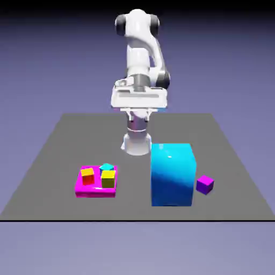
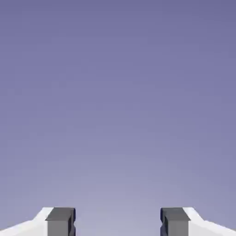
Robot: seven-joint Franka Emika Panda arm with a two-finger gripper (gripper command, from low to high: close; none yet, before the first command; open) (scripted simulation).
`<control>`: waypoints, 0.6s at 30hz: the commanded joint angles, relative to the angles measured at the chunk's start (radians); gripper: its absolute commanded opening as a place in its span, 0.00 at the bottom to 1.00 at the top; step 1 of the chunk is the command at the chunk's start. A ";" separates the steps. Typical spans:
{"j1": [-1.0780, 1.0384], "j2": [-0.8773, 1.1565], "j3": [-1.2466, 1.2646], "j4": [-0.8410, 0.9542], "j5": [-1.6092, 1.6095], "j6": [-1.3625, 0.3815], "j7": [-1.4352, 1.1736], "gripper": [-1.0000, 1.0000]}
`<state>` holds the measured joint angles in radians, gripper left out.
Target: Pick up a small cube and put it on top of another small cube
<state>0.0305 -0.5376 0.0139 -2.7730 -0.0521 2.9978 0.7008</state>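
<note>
Purple cube (image 1: pixel 204 184) at lower right, tight beside blue block (image 1: pixel 172 174); gripper (image 2: pixel 118 223) spread apart, empty, likely to clip that block on descent.

White arm folded high, claw (image 2: pixel 118 223) wide apart and bare.
</note>
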 commanded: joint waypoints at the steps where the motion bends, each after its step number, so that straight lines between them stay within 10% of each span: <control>1: 0.034 0.036 0.003 0.024 -0.044 -0.033 -0.028 0.50; 18: 0.639 0.621 -0.005 0.355 -0.701 -0.538 -0.422 0.50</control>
<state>0.6802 0.0836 0.0092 -2.4180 -0.7529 2.4597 0.2789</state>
